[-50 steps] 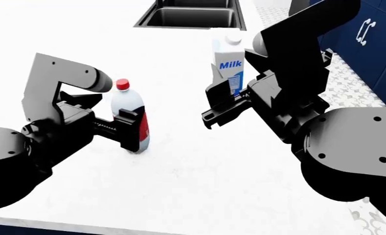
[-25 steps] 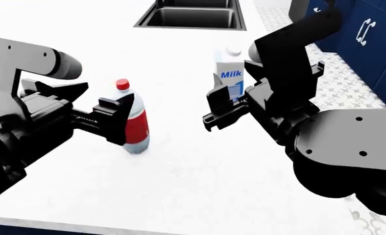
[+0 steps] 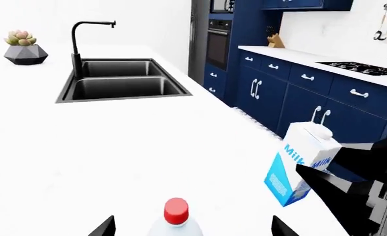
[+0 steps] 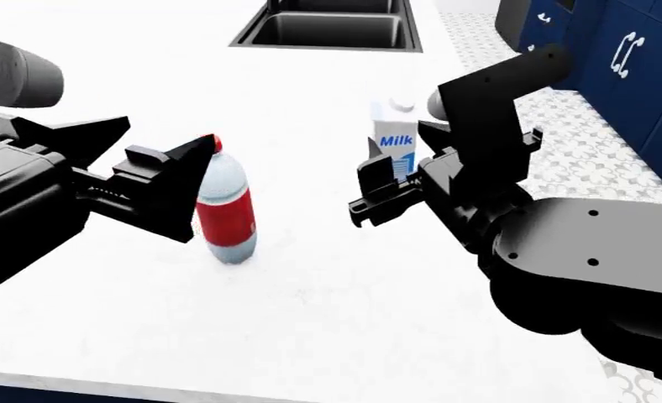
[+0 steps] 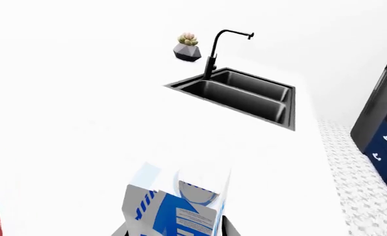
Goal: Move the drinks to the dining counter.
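Bottle (image 4: 223,211), one, milk carton (image 4: 395,144), one

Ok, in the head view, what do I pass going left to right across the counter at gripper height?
left gripper → bottle → milk carton, held at the right gripper's left end → right gripper → navy cabinets

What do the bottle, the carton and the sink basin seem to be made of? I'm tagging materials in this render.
The bottle looks like clear glossy plastic: see-through body, red label, red cap. The Milk carton looks like matte printed paperboard, given its folded gable top and flat faces. The sink reads as dark brushed steel with soft highlights, though coated composite is possible.
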